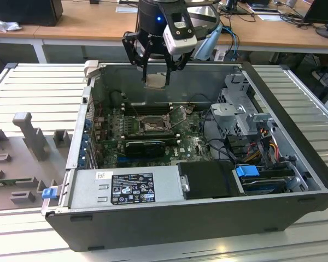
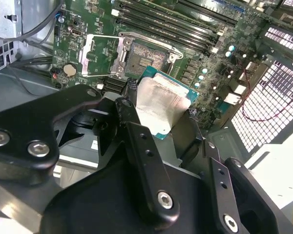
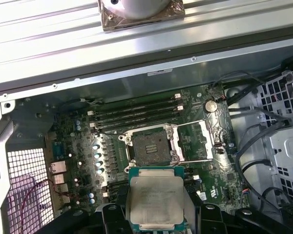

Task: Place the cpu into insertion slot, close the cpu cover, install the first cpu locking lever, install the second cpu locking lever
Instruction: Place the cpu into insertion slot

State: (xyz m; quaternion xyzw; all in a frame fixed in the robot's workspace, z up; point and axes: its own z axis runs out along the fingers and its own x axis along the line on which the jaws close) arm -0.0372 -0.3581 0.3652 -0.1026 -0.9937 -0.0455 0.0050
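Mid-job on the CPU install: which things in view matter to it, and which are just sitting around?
In the job: gripper, shut on the cpu; insertion slot, empty; cpu cover, swung open.
Just lying about: memory slots; power supply; drive cage; grey fixture on the exterior view's left.

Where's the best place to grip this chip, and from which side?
By two opposite thin edges, from above, as the gripper holds it now. The chip is a thin flat square held roughly level, so its edges offer parallel faces, and its underside stays free to meet the open socket.
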